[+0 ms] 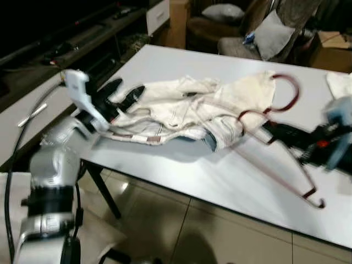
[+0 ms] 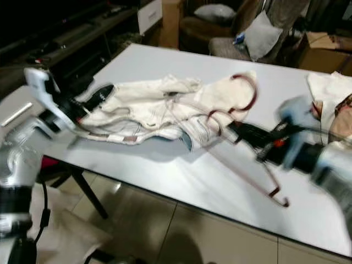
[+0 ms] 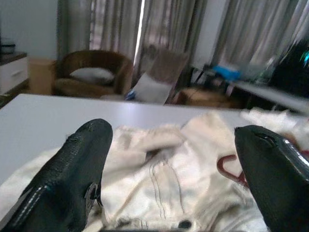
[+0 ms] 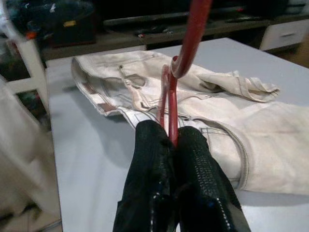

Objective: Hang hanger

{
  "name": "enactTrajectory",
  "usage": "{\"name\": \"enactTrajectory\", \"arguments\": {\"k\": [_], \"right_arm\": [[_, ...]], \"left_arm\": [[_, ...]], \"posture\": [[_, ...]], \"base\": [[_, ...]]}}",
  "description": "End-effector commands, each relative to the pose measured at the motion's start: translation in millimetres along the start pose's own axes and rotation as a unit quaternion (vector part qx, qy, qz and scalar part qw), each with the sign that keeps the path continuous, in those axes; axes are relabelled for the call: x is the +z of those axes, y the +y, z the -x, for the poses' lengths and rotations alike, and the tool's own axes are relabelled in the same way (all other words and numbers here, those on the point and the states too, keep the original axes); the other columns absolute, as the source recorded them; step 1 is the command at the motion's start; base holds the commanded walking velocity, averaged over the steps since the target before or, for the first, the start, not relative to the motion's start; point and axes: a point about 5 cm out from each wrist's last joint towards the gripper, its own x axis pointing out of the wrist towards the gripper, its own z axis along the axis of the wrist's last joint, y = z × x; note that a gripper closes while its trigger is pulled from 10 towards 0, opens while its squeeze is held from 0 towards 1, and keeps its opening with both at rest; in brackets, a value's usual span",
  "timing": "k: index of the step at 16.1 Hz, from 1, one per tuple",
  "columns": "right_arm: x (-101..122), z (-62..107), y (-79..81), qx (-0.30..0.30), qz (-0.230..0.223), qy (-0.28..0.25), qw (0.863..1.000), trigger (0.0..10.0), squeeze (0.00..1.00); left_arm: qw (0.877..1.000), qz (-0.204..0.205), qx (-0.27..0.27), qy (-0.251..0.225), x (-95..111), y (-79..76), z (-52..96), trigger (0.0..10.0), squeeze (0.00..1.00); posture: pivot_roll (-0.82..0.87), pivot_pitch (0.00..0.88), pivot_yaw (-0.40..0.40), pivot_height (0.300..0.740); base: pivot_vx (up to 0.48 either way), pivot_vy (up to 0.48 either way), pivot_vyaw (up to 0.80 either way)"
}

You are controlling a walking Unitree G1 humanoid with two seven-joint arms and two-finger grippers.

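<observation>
A dark red wire hanger [image 1: 286, 154] is held up above the white table [image 1: 231, 181], its hook [image 1: 289, 91] in the air in front of cream trousers [image 1: 192, 110] that are spread on the table. My right gripper [image 1: 273, 130] is shut on the hanger's neck; in the right wrist view its fingers [image 4: 193, 169] pinch the red wire [image 4: 173, 116]. My left gripper [image 1: 125, 93] is open at the trousers' waistband end, near the table's left edge. In the left wrist view its fingers [image 3: 72, 179] stand wide apart over the cloth [image 3: 164, 174].
More cloth [image 2: 330, 102] lies at the table's far right. Armchairs with cushions [image 1: 272, 33] and cardboard boxes [image 1: 330, 49] stand beyond the table. A dark low cabinet [image 1: 60, 49] runs along the left. Tiled floor [image 1: 181, 231] lies in front of the table.
</observation>
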Motion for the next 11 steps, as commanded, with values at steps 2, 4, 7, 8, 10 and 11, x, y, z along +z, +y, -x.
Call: {"name": "enactTrajectory", "arguments": {"k": [2,4,7,8,10,11], "right_arm": [[-4,-22.1,21.8,-0.081,-0.026,-0.034,0.996,10.0,0.00],[-11,-31.0,23.0,-0.137,-0.062,-0.039,0.988,10.0,0.00],[-32,-53.1,35.3,-0.231,-0.084,-0.031,0.969,10.0,0.00],[-33,-55.6,36.9,-0.230,-0.076,-0.032,0.970,10.0,0.00],[-32,-60.3,41.4,-0.248,-0.036,-0.036,0.967,10.0,0.00],[-31,-59.4,40.3,-0.268,-0.024,-0.043,0.962,10.0,0.00]], "left_arm": [[0.997,-0.005,0.071,0.036,-18,-21.2,2.0,10.0,1.00],[0.995,0.015,0.092,0.042,-25,-27.0,2.7,10.0,1.00],[0.989,-0.029,0.135,0.049,-42,-39.1,12.9,10.0,0.00],[0.991,-0.016,0.125,0.049,-46,-40.9,15.6,10.0,0.00],[0.991,-0.009,0.121,0.055,-54,-42.6,21.2,10.0,0.00],[0.991,-0.018,0.120,0.060,-56,-44.9,23.5,10.0,0.00]], "posture": [[-0.15,0.000,0.094,0.740],[-0.15,0.000,0.094,0.740],[-0.13,0.000,0.084,0.740],[-0.13,0.000,0.084,0.740],[-0.13,0.000,0.082,0.740],[-0.13,0.000,0.075,0.740]], "base": [[0.000,0.000,0.00],[0.000,0.000,0.00],[0.000,0.000,0.00],[0.000,0.000,0.00],[0.000,0.000,-0.60],[0.000,0.000,-0.80]]}}
